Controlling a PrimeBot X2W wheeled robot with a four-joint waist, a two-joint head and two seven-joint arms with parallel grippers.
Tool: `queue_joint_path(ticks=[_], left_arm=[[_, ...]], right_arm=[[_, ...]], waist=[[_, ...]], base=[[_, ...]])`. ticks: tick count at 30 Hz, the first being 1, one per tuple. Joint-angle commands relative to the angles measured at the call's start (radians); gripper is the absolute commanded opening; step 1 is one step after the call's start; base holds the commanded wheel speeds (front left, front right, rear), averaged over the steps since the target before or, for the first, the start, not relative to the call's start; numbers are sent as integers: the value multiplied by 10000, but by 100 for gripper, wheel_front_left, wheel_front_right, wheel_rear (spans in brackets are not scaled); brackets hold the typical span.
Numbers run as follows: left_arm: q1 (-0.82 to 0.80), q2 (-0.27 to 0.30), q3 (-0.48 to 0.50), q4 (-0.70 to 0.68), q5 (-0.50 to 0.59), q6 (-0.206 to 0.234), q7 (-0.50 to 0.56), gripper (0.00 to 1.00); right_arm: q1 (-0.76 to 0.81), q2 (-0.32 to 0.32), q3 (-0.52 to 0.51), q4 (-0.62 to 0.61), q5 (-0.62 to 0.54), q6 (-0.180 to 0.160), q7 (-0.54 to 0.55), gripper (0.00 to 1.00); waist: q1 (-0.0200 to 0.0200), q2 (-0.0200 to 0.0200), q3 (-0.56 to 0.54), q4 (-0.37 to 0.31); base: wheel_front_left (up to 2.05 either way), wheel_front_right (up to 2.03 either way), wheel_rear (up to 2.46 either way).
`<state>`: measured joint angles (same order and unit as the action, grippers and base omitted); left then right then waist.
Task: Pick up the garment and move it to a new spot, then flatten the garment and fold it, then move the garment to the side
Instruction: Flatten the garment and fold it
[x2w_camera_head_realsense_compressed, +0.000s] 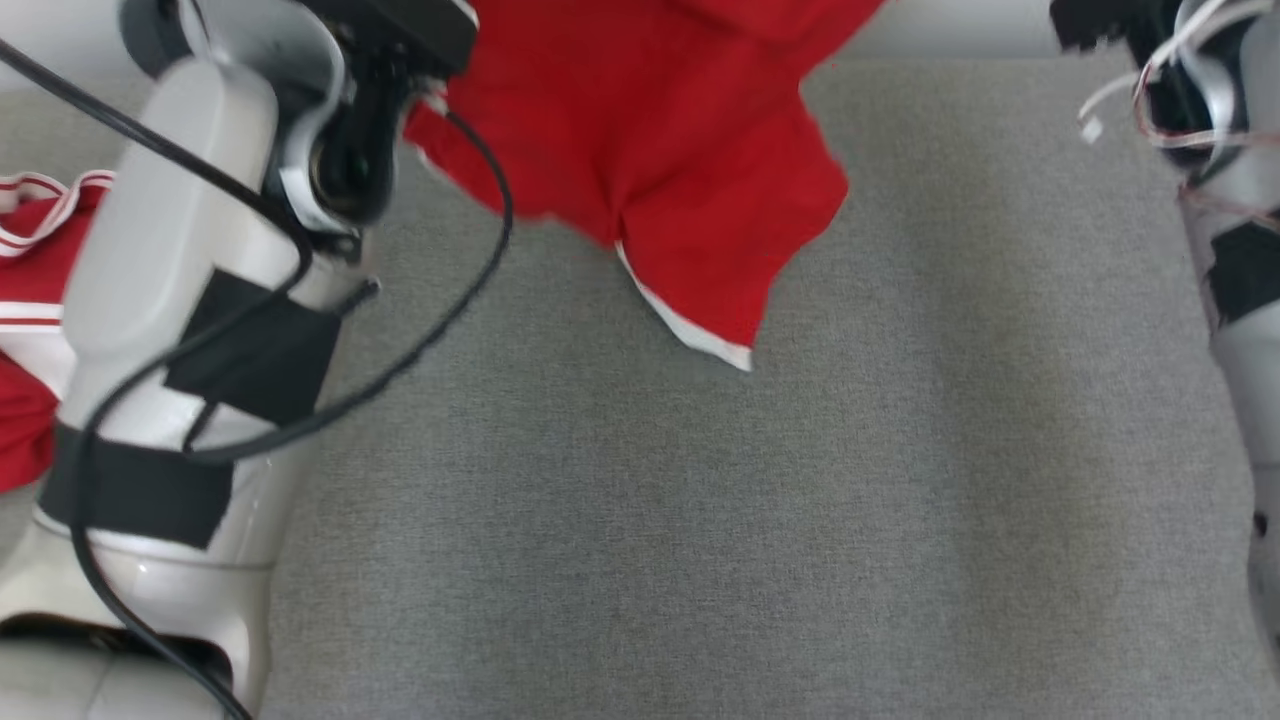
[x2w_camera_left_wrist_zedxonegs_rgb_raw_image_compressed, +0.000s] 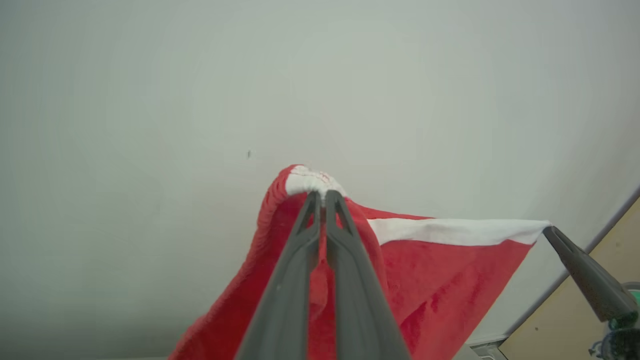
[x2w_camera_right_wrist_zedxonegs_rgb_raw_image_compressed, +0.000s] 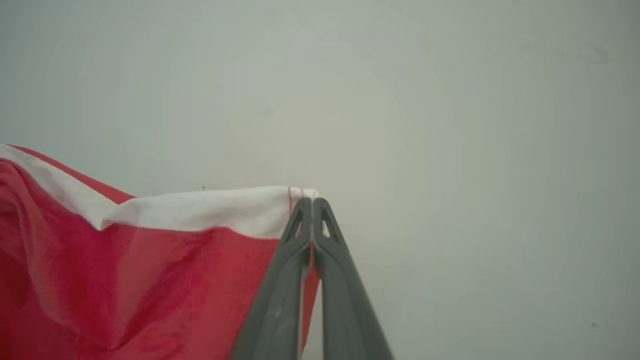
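L gripper (x2w_camera_left_wrist_zedxonegs_rgb_raw_image_compressed: 320, 196) clamped on garment (x2w_camera_left_wrist_zedxonegs_rgb_raw_image_compressed: 440, 270) hem (x2w_camera_right_wrist_zedxonegs_rgb_raw_image_compressed: 210, 210), R gripper (x2w_camera_right_wrist_zedxonegs_rgb_raw_image_compressed: 312, 201) pinched closed on hem corner. Garment hangs spread btwn both, raised over grey table (x2w_camera_head_realsense_compressed: 800, 520). 2nd red cloth (x2w_camera_head_realsense_compressed: 25, 300) at table left edge.

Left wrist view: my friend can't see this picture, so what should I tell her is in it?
The left gripper is shut on a bunched corner of a red garment, held up before a plain pale wall. The right gripper, at the right, pinches the far end of its white band, stretched between them.
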<state>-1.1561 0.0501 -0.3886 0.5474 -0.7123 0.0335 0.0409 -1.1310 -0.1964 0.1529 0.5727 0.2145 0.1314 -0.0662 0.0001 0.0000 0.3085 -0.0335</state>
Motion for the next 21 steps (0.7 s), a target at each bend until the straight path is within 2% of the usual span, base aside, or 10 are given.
queue_joint_path(ticks=[1, 7, 11, 15, 17, 21], left_arm=[[-509, 51, 107, 149, 72, -179, -473, 0], [-1323, 39, 391, 561, 139, -636, -2355, 0], [-1420, 34, 298, 768, 161, -848, -2719, 0], [-1214, 28, -22, 1177, 246, -1094, -2886, 0], [-873, 31, -557, 1487, 213, -1334, -2879, 0], [-367, 22, -1346, 1696, 124, -1548, -2777, 0]], right_arm=[[-618, -34, 105, 227, -134, -14, -457, 0], [-1934, -116, 137, 537, -632, -14, -1793, 0], [-2092, -189, 29, 358, -841, -14, -1952, 0], [-1551, -386, 223, 435, -786, -14, -1989, 0], [-961, -711, 896, 437, -320, -17, -1910, 0], [150, -1570, 1912, 11, 450, -17, -997, 0]], waist=[[-1, 0, 318, -237], [-1, 0, 461, -403], [-1, 0, 491, -393], [-1, 0, 548, -320], [-1, 0, 541, -233], [-1, 0, 415, -137]], base=[[0, 0, 0], [0, 0, 0], [0, 0, 0], [0, 0, 0], [0, 0, 0], [0, 0, 0]])
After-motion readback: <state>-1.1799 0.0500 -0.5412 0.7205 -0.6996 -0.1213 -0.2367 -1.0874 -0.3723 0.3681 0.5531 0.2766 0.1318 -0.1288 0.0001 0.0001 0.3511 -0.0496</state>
